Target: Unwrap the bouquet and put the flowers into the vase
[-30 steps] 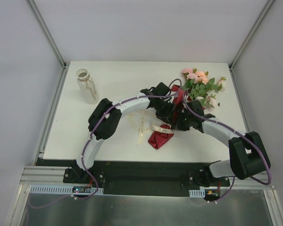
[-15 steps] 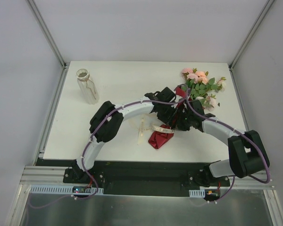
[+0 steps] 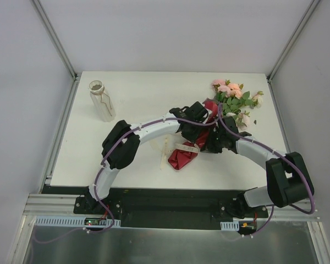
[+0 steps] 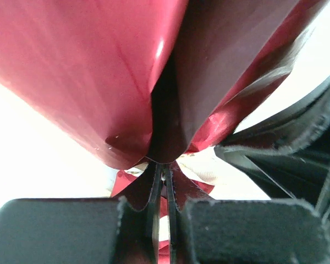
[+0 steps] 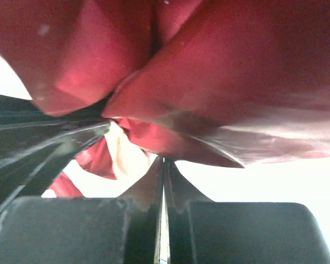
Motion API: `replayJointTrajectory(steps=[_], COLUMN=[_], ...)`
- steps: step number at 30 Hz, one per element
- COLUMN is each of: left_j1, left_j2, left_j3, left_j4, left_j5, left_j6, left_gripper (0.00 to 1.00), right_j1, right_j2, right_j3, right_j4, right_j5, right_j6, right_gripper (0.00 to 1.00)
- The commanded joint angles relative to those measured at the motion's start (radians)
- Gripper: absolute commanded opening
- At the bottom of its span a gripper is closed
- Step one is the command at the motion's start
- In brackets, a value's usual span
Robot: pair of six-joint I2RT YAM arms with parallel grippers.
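Observation:
The bouquet's pink and cream flowers (image 3: 235,99) lie at the table's back right, their stems still in dark red wrapping paper (image 3: 181,158) that trails toward the front. A cream ribbon (image 3: 187,147) lies loose across the paper. My left gripper (image 3: 202,116) is shut on a fold of the red paper (image 4: 99,77), which runs down between its fingertips (image 4: 164,168). My right gripper (image 3: 215,138) is shut just in front of the flowers, and a red paper (image 5: 220,71) fold meets its tips (image 5: 164,160). The clear glass vase (image 3: 102,102) stands far off at the back left.
A second strip of cream ribbon (image 3: 165,153) lies on the white table (image 3: 137,93) left of the paper. Both arms meet close together at mid-right. Metal frame posts (image 3: 55,38) rise at the back corners.
My left gripper has shut on the red paper. The loose paper tail and ribbon at the front have shifted slightly left. The right arm has stayed put.

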Motion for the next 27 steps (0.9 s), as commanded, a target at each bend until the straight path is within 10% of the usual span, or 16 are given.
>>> replayJointTrajectory(steps=[1,11,27], left_j1=[0.011,0.075,0.077], left_j2=[-0.123,-0.096,-0.017], left_j3=[0.043,0.036,0.063], left_j4=[-0.011,0.017,0.057], left_j5=[0.023,0.275,0.348], left_j6=[-0.051,-0.166,-0.253], left_gripper=[0.00,0.00,0.00], right_j1=[-0.001,-0.041,-0.046], right_j2=[-0.034,-0.246,-0.106], right_j3=[0.043,0.086,-0.001], right_j4=[-0.067,-0.141,-0.028], right_j5=[0.000,0.006,-0.123], right_j6=[-0.052,-0.154,-0.077], right_gripper=[0.01,0.14,0.11])
